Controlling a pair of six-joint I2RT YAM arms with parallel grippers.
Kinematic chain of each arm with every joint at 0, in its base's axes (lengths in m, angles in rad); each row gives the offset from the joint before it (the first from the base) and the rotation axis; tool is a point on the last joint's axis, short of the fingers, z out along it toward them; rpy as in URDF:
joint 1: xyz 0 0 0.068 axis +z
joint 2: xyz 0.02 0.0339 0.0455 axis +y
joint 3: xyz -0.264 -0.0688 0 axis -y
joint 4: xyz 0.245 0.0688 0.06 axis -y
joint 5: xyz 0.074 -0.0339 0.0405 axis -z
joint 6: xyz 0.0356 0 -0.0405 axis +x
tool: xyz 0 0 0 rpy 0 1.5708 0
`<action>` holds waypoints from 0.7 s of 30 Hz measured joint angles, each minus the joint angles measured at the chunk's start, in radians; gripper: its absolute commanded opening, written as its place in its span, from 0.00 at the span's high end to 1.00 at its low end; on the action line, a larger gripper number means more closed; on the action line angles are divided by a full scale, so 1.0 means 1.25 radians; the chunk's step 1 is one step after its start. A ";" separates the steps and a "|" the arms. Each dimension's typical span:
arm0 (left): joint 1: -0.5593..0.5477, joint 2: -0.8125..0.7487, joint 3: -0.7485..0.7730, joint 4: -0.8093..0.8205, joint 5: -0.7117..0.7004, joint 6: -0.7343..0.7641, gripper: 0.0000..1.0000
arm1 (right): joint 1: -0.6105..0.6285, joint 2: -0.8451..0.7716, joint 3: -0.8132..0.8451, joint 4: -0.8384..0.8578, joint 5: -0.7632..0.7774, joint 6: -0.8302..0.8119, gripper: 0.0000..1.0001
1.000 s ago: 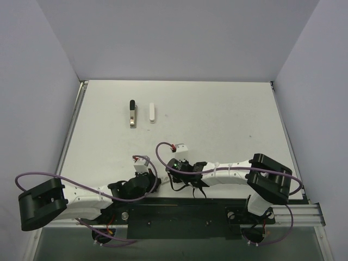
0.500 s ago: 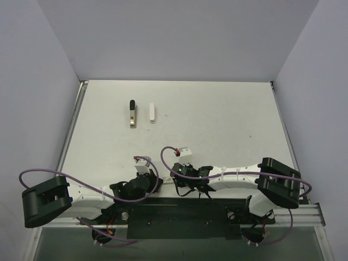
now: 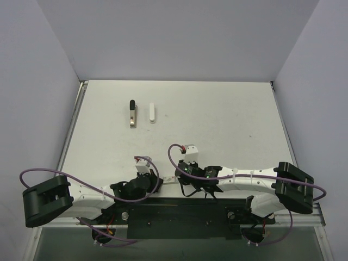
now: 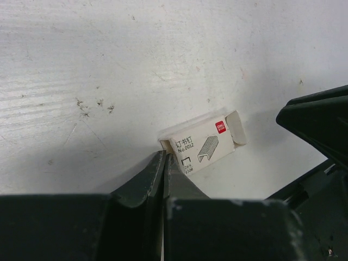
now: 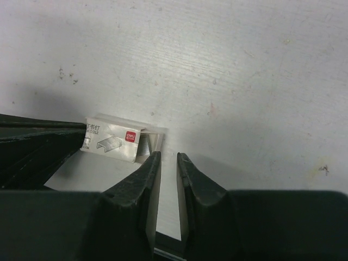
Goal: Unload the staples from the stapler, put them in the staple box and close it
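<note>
Arms [image 3: 89, 193] [image 3: 244, 179] folded low, end effectors [image 4: 163, 156] [image 5: 168, 156] flanking staple box [image 4: 204, 145].

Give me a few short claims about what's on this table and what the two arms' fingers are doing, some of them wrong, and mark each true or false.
1. The stapler lies far out on the table, away from both arms. True.
2. The staple box sits right next to the stapler. False: it lies at the near edge, by the arms' fingers. The thing next to the stapler is a white block.
3. The left fingers are pressed together. True.
4. The right fingers are clamped on the stapler. False: they stand slightly apart with nothing between them, just beside the staple box's open end.
</note>
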 measured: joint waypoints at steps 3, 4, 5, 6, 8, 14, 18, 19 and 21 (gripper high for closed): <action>0.000 0.006 0.005 0.001 0.000 0.000 1.00 | 0.000 0.000 -0.010 -0.011 0.010 0.010 1.00; 0.000 0.010 0.006 0.001 0.000 0.000 1.00 | 0.000 0.000 -0.016 -0.016 0.013 0.015 1.00; 0.000 0.012 0.008 0.001 0.000 0.000 1.00 | 0.000 0.000 -0.021 -0.020 0.015 0.019 1.00; 0.000 0.015 0.010 0.001 0.000 0.000 1.00 | 0.000 0.002 -0.023 -0.023 0.016 0.023 1.00; 0.000 0.019 0.013 0.002 0.000 0.000 1.00 | 0.000 0.009 -0.027 -0.026 0.017 0.034 1.00; 0.000 0.027 0.020 0.002 0.000 0.000 1.00 | 0.000 0.034 -0.040 -0.020 0.018 0.057 1.00; 0.000 0.035 0.024 0.002 0.000 0.001 1.00 | 0.000 0.058 -0.042 -0.007 0.011 0.063 1.00; 0.000 0.037 0.026 0.002 0.000 0.001 1.00 | 0.000 0.065 -0.042 -0.001 0.007 0.065 1.00; 0.000 0.042 0.028 0.005 0.001 0.001 1.00 | 0.000 0.072 -0.042 0.017 -0.001 0.070 1.00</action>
